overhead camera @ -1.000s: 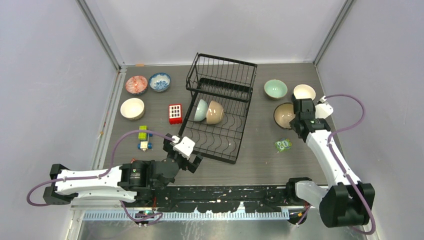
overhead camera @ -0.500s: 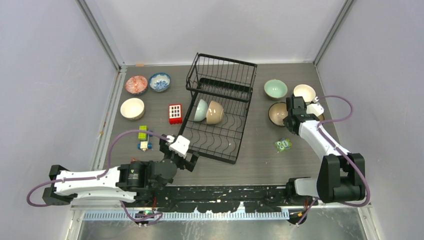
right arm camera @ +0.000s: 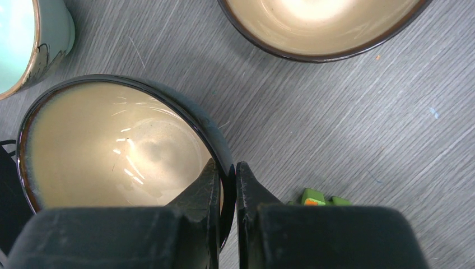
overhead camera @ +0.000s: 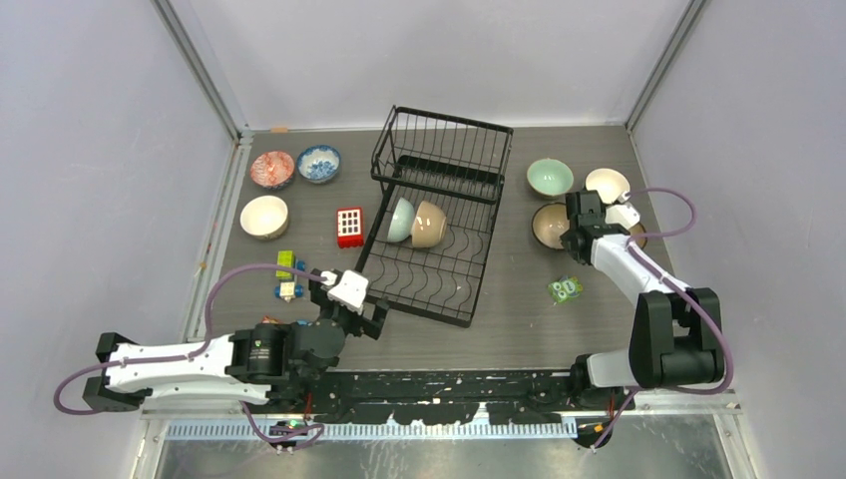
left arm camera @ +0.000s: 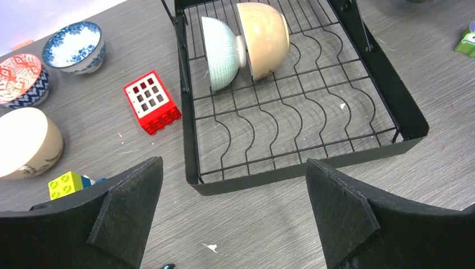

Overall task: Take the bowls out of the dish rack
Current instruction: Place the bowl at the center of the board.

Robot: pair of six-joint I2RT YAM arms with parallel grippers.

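Looked on a grey tabletop (overhead camera: 519, 299) inside pale walls. Found a green bowl (left arm camera: 223, 53) and a tan bowl (left arm camera: 264, 36) standing on edge in the dish rack (left arm camera: 313, 162), straight ahead of the nearer left fingers (left arm camera: 126, 207), spread wide. Noted right fingers (right arm camera: 204, 190) clenched on the dark bowl (right arm camera: 112, 145) rim, near the right edge.

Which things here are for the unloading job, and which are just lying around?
For the job: dish rack; green bowl and tan bowl standing in it; brown bowl, its rim pinched by the right gripper; red bowl, blue bowl, cream bowl, mint bowl, white bowl out on the table.
Just lying about: red block; yellow blocks; green toy.
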